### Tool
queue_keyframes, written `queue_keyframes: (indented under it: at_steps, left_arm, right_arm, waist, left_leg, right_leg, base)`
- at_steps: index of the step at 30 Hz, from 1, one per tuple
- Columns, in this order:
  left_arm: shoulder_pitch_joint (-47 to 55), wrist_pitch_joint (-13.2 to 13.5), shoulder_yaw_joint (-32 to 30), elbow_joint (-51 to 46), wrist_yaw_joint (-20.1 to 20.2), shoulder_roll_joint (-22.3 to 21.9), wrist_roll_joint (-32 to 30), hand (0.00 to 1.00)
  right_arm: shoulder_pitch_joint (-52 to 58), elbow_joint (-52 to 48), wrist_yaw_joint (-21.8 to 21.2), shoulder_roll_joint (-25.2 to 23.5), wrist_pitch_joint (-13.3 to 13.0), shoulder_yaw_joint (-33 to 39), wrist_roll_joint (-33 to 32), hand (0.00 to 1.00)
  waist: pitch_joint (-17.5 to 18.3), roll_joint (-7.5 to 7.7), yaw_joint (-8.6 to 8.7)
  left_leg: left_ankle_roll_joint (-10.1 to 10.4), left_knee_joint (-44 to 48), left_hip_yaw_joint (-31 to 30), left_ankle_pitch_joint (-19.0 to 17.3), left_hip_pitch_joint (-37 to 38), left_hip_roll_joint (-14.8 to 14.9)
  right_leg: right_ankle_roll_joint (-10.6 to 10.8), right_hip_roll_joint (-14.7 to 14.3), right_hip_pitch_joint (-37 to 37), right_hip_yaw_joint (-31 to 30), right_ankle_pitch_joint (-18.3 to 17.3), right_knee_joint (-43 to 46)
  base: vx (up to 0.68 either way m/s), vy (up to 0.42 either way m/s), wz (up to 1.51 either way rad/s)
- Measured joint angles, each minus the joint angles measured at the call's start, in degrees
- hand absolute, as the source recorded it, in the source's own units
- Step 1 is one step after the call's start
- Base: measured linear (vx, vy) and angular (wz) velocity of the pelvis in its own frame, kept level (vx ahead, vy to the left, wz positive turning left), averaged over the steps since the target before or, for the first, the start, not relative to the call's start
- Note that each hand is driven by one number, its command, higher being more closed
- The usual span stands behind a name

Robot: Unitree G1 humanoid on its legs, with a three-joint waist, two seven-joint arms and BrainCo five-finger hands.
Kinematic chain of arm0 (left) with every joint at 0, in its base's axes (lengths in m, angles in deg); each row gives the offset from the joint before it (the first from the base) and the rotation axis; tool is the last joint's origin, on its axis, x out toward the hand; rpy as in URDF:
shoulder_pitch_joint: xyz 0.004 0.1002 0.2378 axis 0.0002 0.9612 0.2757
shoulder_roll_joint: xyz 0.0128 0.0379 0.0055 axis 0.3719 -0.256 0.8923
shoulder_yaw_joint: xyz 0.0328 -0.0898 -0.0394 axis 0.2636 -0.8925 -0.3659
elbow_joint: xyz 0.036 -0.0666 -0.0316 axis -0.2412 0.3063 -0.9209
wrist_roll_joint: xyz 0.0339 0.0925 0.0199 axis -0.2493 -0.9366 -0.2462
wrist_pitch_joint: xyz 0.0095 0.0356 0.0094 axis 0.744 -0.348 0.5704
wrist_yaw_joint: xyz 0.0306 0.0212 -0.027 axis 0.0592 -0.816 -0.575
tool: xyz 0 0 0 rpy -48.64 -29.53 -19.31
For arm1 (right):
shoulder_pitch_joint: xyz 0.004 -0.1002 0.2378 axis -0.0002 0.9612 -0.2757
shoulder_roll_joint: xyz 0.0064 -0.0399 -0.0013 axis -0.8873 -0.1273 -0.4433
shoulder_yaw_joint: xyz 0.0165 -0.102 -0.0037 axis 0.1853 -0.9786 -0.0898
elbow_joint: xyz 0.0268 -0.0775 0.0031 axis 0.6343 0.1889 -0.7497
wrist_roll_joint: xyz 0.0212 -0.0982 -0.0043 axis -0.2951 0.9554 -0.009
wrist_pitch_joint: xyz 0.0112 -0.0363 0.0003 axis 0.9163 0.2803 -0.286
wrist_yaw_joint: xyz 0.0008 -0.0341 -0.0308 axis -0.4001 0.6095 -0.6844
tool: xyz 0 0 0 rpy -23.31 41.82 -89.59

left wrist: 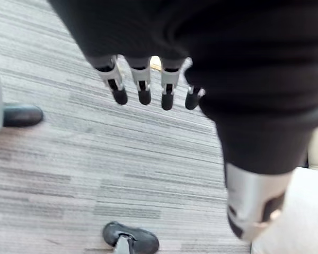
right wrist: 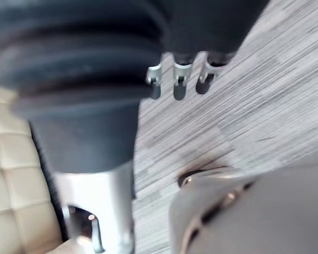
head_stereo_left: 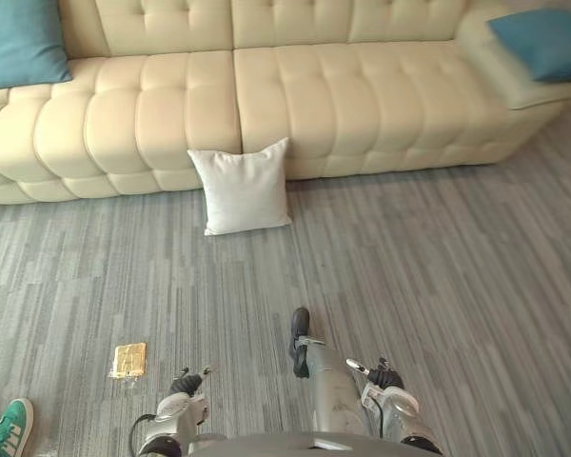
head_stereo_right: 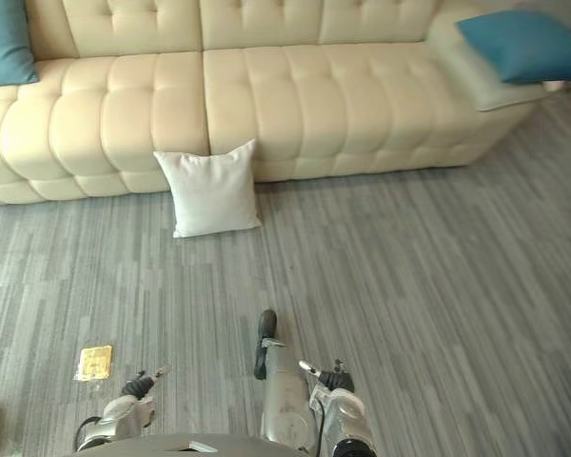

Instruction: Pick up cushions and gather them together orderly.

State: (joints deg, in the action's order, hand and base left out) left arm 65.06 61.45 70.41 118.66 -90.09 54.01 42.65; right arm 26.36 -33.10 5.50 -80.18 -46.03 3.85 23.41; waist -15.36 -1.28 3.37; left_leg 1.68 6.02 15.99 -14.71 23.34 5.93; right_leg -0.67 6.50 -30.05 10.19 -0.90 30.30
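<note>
A white cushion (head_stereo_left: pixel 243 188) stands on the floor, leaning against the front of the cream sofa (head_stereo_left: pixel 305 95). A teal cushion (head_stereo_left: pixel 19 43) rests on the sofa's far left seat. A blue cushion (head_stereo_left: pixel 544 43) lies on the sofa's right arm. My left hand (head_stereo_left: pixel 184 386) hangs low at my side, well short of the white cushion. Its fingers (left wrist: pixel 143 87) are straight and hold nothing. My right hand (head_stereo_left: pixel 385 379) hangs on the other side, its fingers (right wrist: pixel 179 84) relaxed and empty above the floor.
Grey striped carpet runs from me to the sofa. A small gold square (head_stereo_left: pixel 128 360) lies on the floor near my left hand. A person's green shoe (head_stereo_left: pixel 8 428) shows at the lower left corner.
</note>
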Motion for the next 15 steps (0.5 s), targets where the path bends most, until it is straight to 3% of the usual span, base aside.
queue_keyframes:
  at_steps: [3, 4, 5, 7, 8, 10, 12, 13, 14, 15]
  left_arm:
    - [0.07, -0.13, 0.29, -0.18, 0.28, -0.60, -0.43, 0.00]
    - [0.02, -0.24, 0.26, -0.96, 0.32, -0.58, -0.62, 0.00]
    - [0.24, -0.37, 0.12, -2.04, 0.50, -0.59, -1.21, 0.00]
    - [0.74, -0.48, -0.72, -3.19, 0.51, -0.69, -1.55, 0.00]
    - [1.00, -0.55, -1.35, -4.23, 0.49, -0.75, -1.53, 0.00]
    - [1.15, -0.51, -1.38, -5.32, 0.49, -0.76, -1.45, 0.00]
    - [1.57, 0.34, -1.43, -7.16, 0.32, -0.57, -1.50, 0.00]
    - [1.57, 0.49, -1.42, -7.27, 0.28, -0.53, -1.51, 0.00]
    - [1.60, 0.72, -1.41, -7.43, 0.16, -0.52, -1.75, 0.00]
    - [1.70, 0.70, -1.44, -7.40, 0.14, -0.62, -2.71, 0.00]
  right_arm:
    - [0.10, -0.52, -0.02, -0.05, 0.19, -0.07, -0.01, 0.00]
    - [0.47, -0.77, -0.01, -0.37, 0.34, -0.28, 0.02, 0.00]
    - [0.66, -0.70, 0.00, -0.90, 0.60, -0.51, 0.12, 0.00]
    - [0.76, -0.47, 0.04, -1.02, 1.03, -0.47, 1.31, 0.00]
    - [1.08, -0.07, 0.13, -1.03, 1.28, -0.46, 1.72, 0.00]
    - [2.13, -0.03, 0.19, -0.96, 1.32, -0.45, 1.72, 0.00]
    - [2.88, 0.11, 0.24, -0.87, 1.49, -0.52, 1.68, 0.00]
    - [2.90, 0.11, 0.24, -0.89, 1.52, -0.55, 1.68, 0.00]
    - [3.10, 0.21, 0.26, -1.12, 1.61, -0.28, 1.68, 0.00]
    - [3.48, 0.35, 0.25, -1.16, 1.58, -0.25, 1.70, 0.00]
  waist:
    - [-0.37, -1.60, 0.37]
    - [-0.44, -1.79, 0.74]
    - [-0.50, -2.12, 0.25]
    - [-0.61, -2.65, -0.50]
    - [-0.66, -2.72, -0.81]
    - [-0.46, -2.49, -1.85]
    - [-0.10, -2.38, -2.95]
    - [-0.11, -2.33, -3.00]
    - [0.01, -1.88, -3.41]
    - [0.19, -1.68, -3.63]
  left_leg:
    - [4.53, 15.31, -5.46, 7.64, -2.70, 4.81]
    - [8.49, 27.09, -9.04, 14.94, -8.04, 6.71]
    - [10.59, 39.55, -10.70, 16.91, -13.97, 8.04]
    - [10.07, 52.37, -7.69, 15.02, -20.23, 10.82]
    - [7.65, 56.44, -4.25, 11.74, -23.91, 12.16]
    - [4.95, 56.37, -0.87, 7.55, -29.30, 12.55]
    - [2.49, 47.33, 5.22, 3.54, -35.48, 12.48]
    - [2.04, 44.89, 6.29, 3.24, -36.07, 12.39]
    - [1.70, 33.42, 9.25, 3.32, -37.20, 10.76]
    - [1.53, 20.51, 9.45, 6.11, -36.94, 7.67]
  right_leg:
    - [-2.46, -1.03, 4.45, 2.86, -8.46, 6.23]
    - [-2.78, -1.65, 7.95, 3.68, -10.48, 5.15]
    - [-2.99, -2.52, 11.53, 3.97, -11.60, 3.24]
    - [-3.74, -3.99, 17.17, 3.49, -12.78, 0.05]
    - [-3.49, -4.35, 22.15, 3.30, -13.56, -3.11]
    - [-2.90, -4.34, 27.36, 3.07, -13.85, -7.33]
    - [-0.07, -2.91, 33.75, 2.90, -13.35, -12.66]
    - [0.37, -2.59, 34.63, 2.86, -13.37, -13.42]
    - [1.64, -0.71, 37.90, 2.86, -13.42, -15.08]
    - [2.59, 0.87, 39.87, 2.80, -13.57, -15.79]
  base:
    - [0.70, -0.326, 0.15]
    - [0.67, -0.217, 0.22]
    - [0.53, -0.130, 0.08]
    - [0.48, -0.069, -0.19]
    - [0.54, -0.023, -0.16]
    - [0.42, 0.052, -0.08]
    - [0.39, 0.115, -0.09]
    - [0.48, 0.175, -0.06]
    - [0.52, 0.215, -0.07]
    - [0.62, 0.277, -0.10]
